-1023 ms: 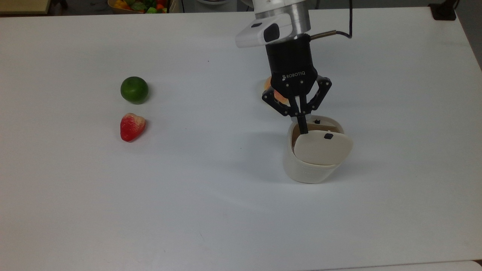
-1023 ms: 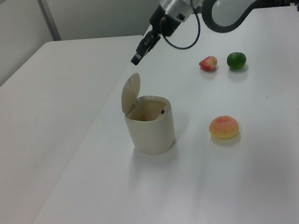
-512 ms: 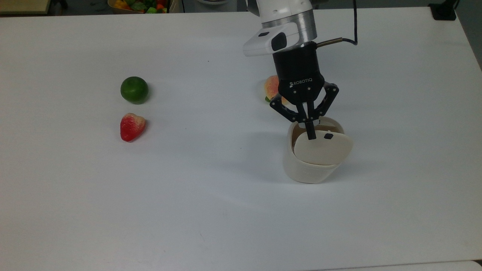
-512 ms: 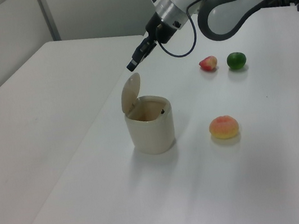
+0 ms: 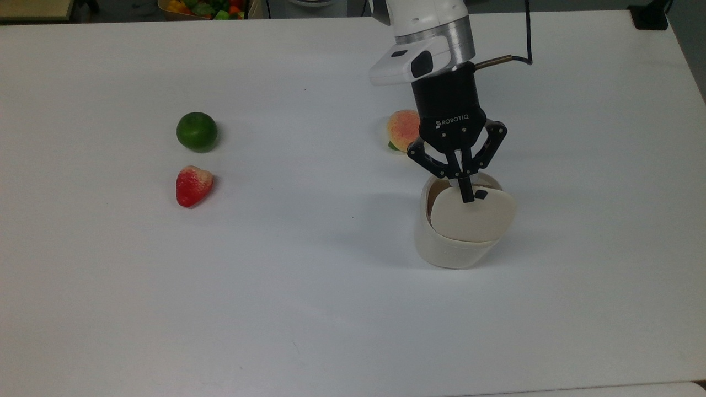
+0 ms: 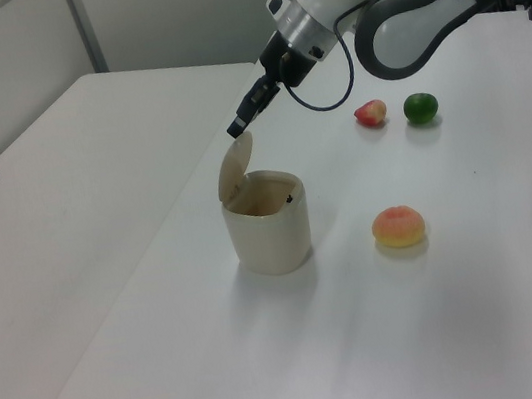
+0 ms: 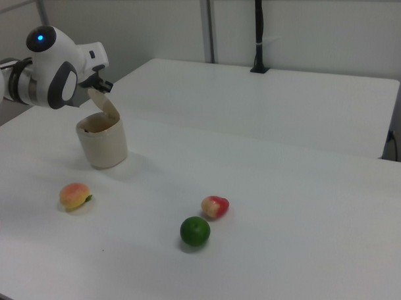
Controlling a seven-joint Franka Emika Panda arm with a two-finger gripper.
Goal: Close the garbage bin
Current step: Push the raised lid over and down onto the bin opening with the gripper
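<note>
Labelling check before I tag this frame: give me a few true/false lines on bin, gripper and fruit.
1. The cream-white plastic garbage bin has its hinged lid raised. True.
2. The black two-finger gripper holds the red strawberry. False: it grips nothing; its closed fingers are at the lid's top edge.
3. The peach lies inside the bin. False: it lies on the white table, beside the bin.
4. The round green lime and the strawberry lie near each other. True.
</note>
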